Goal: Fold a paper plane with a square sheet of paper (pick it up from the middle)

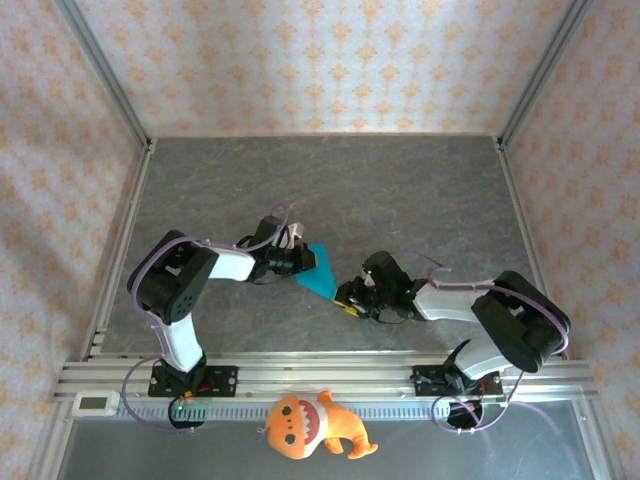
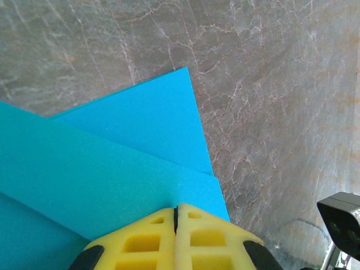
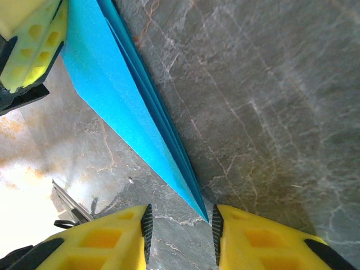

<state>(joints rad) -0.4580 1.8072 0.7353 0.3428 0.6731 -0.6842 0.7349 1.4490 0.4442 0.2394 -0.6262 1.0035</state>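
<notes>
The cyan-blue square sheet of paper (image 1: 322, 273) is folded into a layered, pointed dart, the paper plane, at the middle of the grey table. My left gripper (image 1: 306, 260) is shut on its wide end. In the left wrist view the yellow pads meet at the left gripper (image 2: 176, 209) with the paper (image 2: 112, 163) running into them. My right gripper (image 3: 181, 216) stands open at the pointed tip of the paper (image 3: 121, 101). That tip lies between the fingers, close to the right one, unclamped. The left fingers (image 3: 28, 45) show at the upper left of that view.
An orange plush toy (image 1: 312, 427) lies in front of the base rail (image 1: 330, 372). Metal frame posts (image 1: 105, 75) and patterned walls enclose the table (image 1: 420, 190). A small white device (image 1: 97, 403) sits at the near left corner.
</notes>
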